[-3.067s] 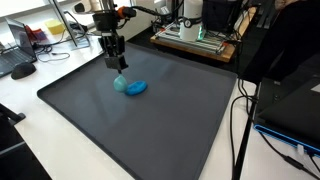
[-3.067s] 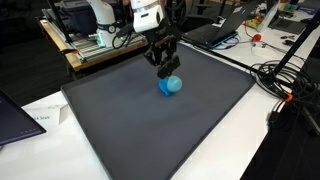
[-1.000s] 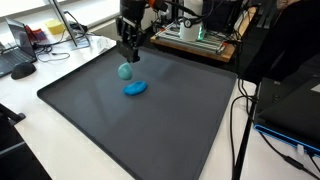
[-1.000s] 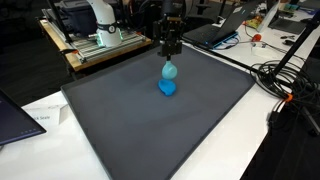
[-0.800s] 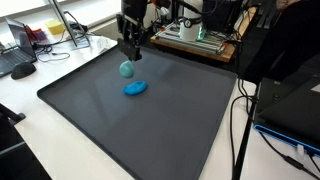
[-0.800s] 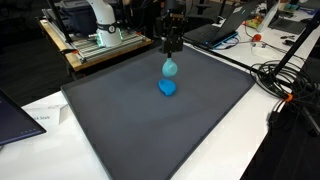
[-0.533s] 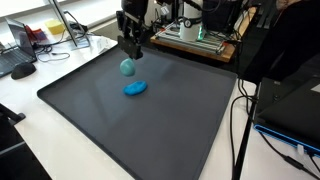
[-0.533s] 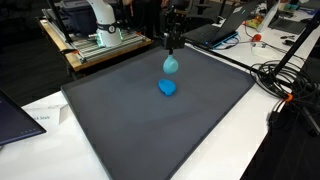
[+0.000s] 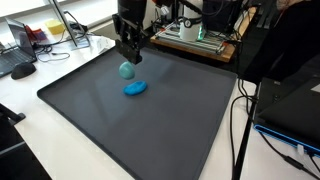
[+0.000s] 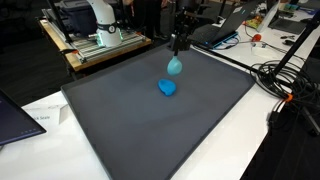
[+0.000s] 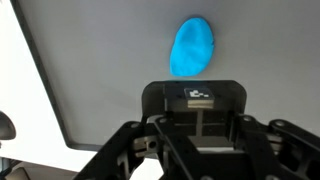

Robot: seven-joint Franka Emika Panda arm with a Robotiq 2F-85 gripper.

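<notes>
The tool (image 9: 128, 57) was pinched on a teal-ended thing (image 9: 126, 70), seemingly by its dark top, and held it in the air over the dark mat (image 9: 120, 125). A blue lump (image 9: 134, 88) lay on the mat just below, apart from it.

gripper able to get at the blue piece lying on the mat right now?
Probably not as it stands. The gripper is shut on the dark top of the teal-ended thing, held above the mat. The blue piece lies close below in the open with nothing around it, so the path looks free, but the jaws are full.
</notes>
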